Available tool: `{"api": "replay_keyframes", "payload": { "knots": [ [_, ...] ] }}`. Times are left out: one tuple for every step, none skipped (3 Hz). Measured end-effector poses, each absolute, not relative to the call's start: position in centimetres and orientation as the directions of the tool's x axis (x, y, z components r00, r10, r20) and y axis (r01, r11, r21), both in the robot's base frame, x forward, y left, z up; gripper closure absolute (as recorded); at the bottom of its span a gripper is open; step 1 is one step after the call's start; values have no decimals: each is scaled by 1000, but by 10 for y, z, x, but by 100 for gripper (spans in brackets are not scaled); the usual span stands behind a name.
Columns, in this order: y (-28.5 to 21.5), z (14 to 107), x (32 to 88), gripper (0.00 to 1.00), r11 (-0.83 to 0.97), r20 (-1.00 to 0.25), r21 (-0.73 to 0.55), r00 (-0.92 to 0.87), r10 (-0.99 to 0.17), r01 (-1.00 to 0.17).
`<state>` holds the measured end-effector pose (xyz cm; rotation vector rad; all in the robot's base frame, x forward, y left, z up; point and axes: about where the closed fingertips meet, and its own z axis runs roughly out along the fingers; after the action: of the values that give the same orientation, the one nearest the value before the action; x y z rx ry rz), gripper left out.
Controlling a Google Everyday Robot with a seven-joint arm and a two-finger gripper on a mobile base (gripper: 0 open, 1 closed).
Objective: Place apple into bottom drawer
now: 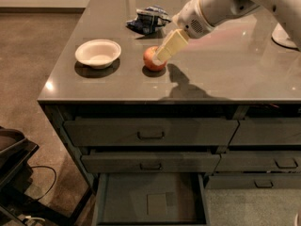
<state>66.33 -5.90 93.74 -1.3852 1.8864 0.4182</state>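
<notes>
The apple, red with orange patches, sits on the grey countertop near its middle. My gripper reaches down from the upper right on the white arm, and its cream tip overlaps the apple's right side. I cannot tell whether it touches the apple. The bottom drawer stands pulled open at the foot of the left stack. It is dark grey with a paler square patch on its floor, and nothing lies in it.
A white bowl sits left of the apple. A crumpled blue snack bag lies behind it. A white object stands at the right edge. Two shut handled drawers are above the open one. Dark equipment stands on the floor at left.
</notes>
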Motion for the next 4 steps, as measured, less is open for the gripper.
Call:
{"api": "replay_keyframes", "payload": {
  "knots": [
    [-57, 914, 667, 0, 382, -725, -126, -178, -665, -915],
    [-53, 889, 673, 0, 400, -732, -84, -217, -646, -913],
    [-43, 873, 681, 0, 408, -747, -63, -228, -624, -911],
    [-42, 872, 682, 18, 409, -748, -64, -228, -624, -910]
  ]
}}
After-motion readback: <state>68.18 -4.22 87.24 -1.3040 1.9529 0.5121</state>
